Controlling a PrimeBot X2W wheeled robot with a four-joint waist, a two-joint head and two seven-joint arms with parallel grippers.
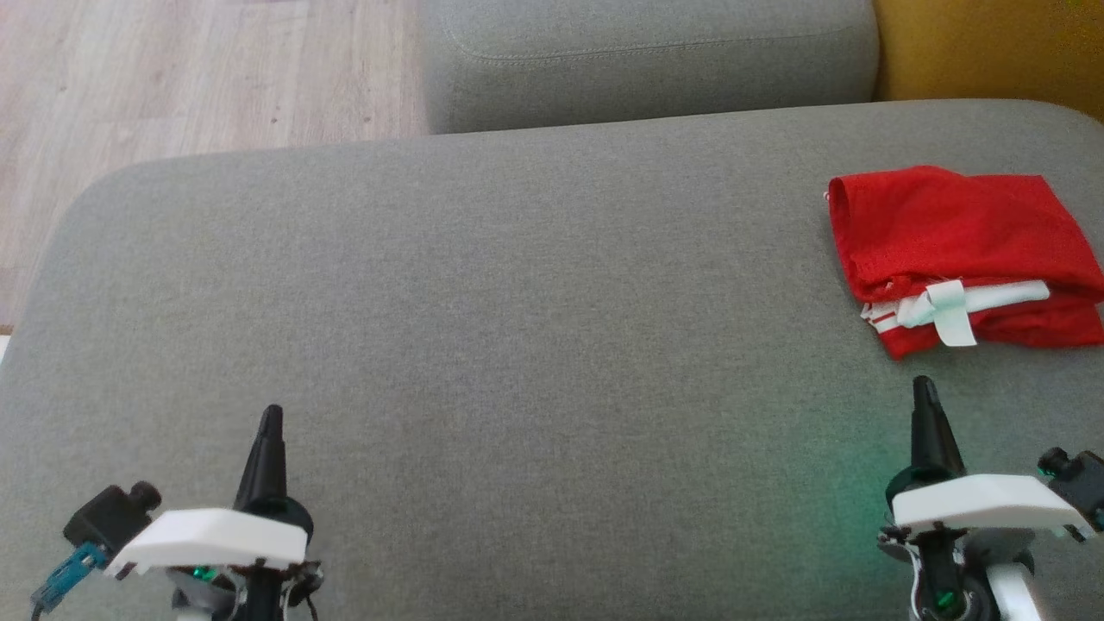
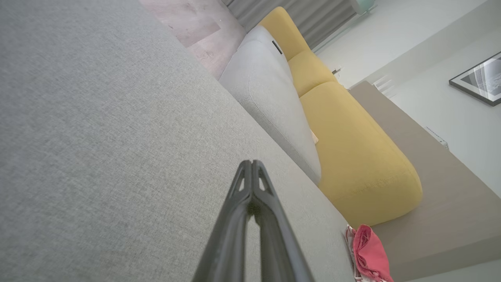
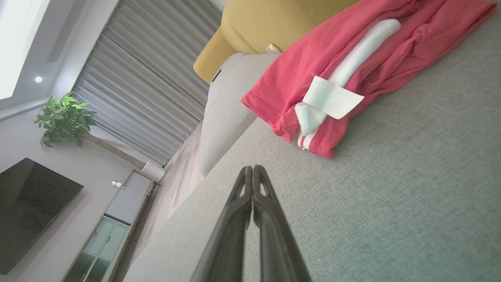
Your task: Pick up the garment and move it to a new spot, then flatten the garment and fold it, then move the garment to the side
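The garment [image 1: 957, 233] is red with white trim and a pale tag, lying folded at the right edge of the grey sofa seat [image 1: 517, 302]. My right gripper [image 1: 924, 386] hovers just in front of it, shut and empty, a short gap short of the fabric. In the right wrist view the garment [image 3: 313, 66] lies just beyond my closed right gripper [image 3: 253, 168]. My left gripper [image 1: 272, 412] is shut and empty over bare cushion at the lower left. Its wrist view shows the left gripper [image 2: 250, 162] closed, and the garment [image 2: 368, 250] far off at the seat's edge.
A second grey cushion [image 1: 647, 60] lies behind the seat, with a yellow cushion [image 1: 992, 47] at the back right. Wooden floor [image 1: 172, 78] shows past the seat's left and far edges.
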